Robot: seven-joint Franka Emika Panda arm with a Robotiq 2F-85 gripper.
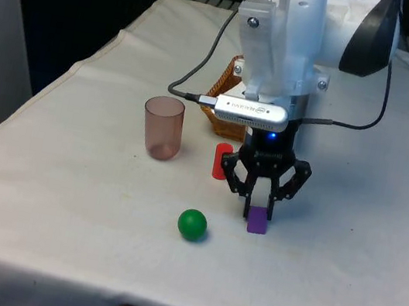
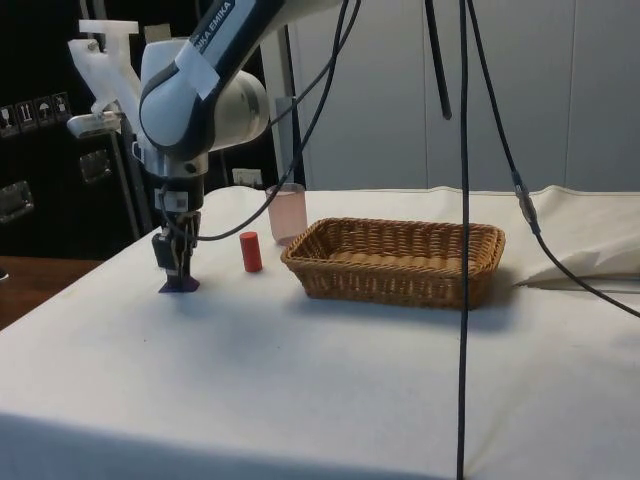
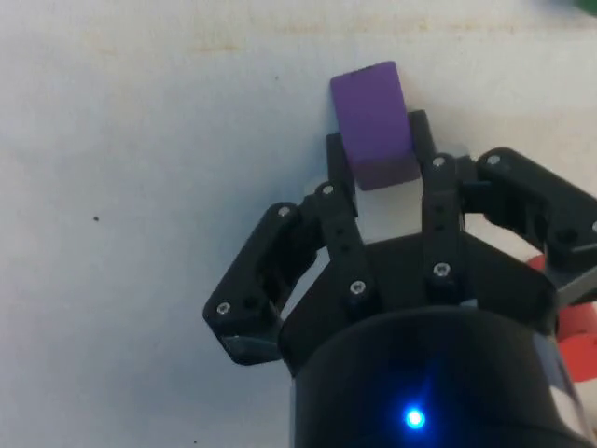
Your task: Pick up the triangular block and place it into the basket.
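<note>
The black gripper (image 1: 260,207) points straight down at the white tablecloth (image 1: 63,200), its 2 fingers (image 3: 340,177) drawn in against the sides of a purple triangular block (image 1: 257,221); the wrist view shows the same gripper (image 3: 378,154) pinching the purple block (image 3: 373,121) near 1 end, most of the block projecting beyond the fingertips. In the side view the block (image 2: 180,286) rests on the cloth under the gripper (image 2: 178,268). A wicker basket (image 2: 395,260) stands well apart from the block, partly hidden by the arm in the front view (image 1: 220,108). A red cylinder (image 1: 221,160) stands upright just beside the gripper, a translucent pink cup (image 1: 162,127) stands toward the front view's left, and a green ball (image 1: 192,224) lies near the block on the front view's left
</note>
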